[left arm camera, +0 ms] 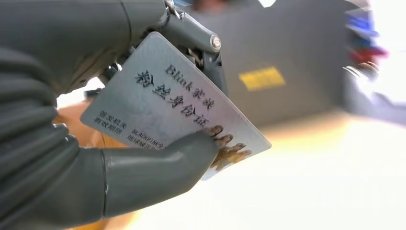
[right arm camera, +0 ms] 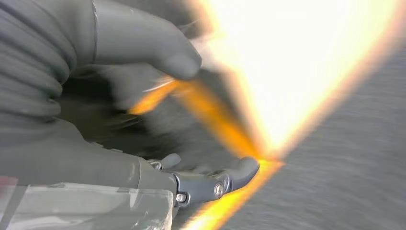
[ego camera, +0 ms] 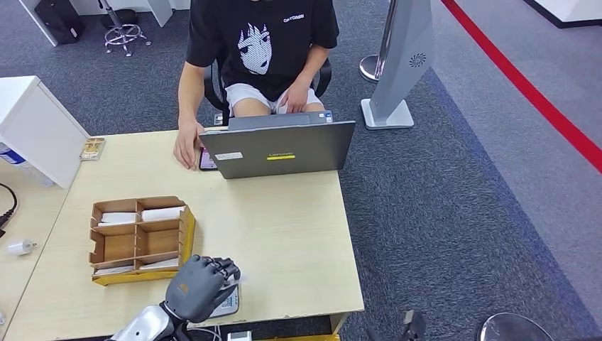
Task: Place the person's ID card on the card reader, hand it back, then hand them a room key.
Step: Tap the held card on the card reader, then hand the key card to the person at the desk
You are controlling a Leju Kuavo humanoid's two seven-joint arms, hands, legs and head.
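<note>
My left hand [ego camera: 202,284] hovers at the table's near edge, over the small grey card reader [ego camera: 230,304], which it partly hides. In the left wrist view this hand [left arm camera: 72,163] pinches the pale ID card [left arm camera: 172,105] between thumb and fingers; the card shows black printed characters and a small picture. My right hand [right arm camera: 143,120] appears blurred in its wrist view, thumb and fingers apart with nothing between them. A cardboard box [ego camera: 186,227] with compartments of white key cards [ego camera: 162,213] stands just beyond my left hand. The person [ego camera: 263,50] sits behind a laptop, one hand [ego camera: 187,145] on the table.
A grey laptop [ego camera: 284,149] stands at the table's far edge with a phone [ego camera: 206,160] beside it. A white cabinet [ego camera: 35,128] is at the left, with a plug [ego camera: 21,246] on a side table. A white stand [ego camera: 401,64] rises from the carpet at the right.
</note>
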